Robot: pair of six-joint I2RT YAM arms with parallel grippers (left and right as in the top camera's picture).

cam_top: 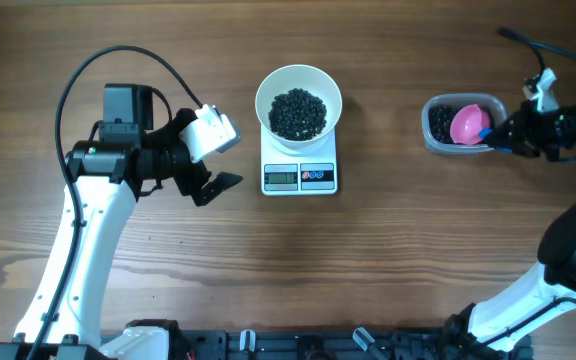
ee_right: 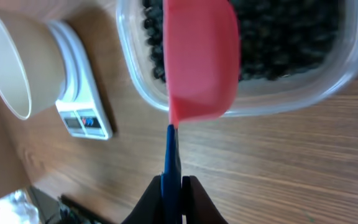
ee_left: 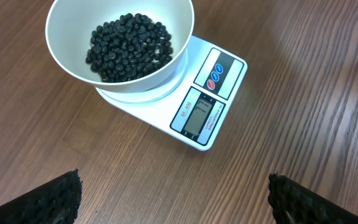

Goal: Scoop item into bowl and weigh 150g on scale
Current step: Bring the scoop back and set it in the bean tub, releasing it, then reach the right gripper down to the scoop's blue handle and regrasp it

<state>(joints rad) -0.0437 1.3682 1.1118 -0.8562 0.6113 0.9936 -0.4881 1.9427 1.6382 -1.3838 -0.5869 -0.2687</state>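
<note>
Beans point(cam_top: 298, 113) cover the floor of the bowl point(cam_top: 266, 90) on the scale point(cam_top: 300, 177); I cannot read its display point(cam_top: 281, 178). My right end effector point(cam_top: 508, 135) clenches the pink scoop point(cam_top: 468, 124) over the tub point(cam_top: 433, 125), left end effector point(cam_top: 218, 158) released. More scoops probably remain.

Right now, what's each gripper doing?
Left gripper: open, holding nothing.
Right gripper: shut on the pink plastic scoop with a blue handle.

Overhead looks straight down on the whole table point(cam_top: 388, 260). Left wrist looks down slantwise, close on bowl point(ee_left: 67, 34) and scale point(ee_left: 219, 93). Right wrist, seemingly rolled sideways, hugs the tub point(ee_right: 291, 99), also catching both.
</note>
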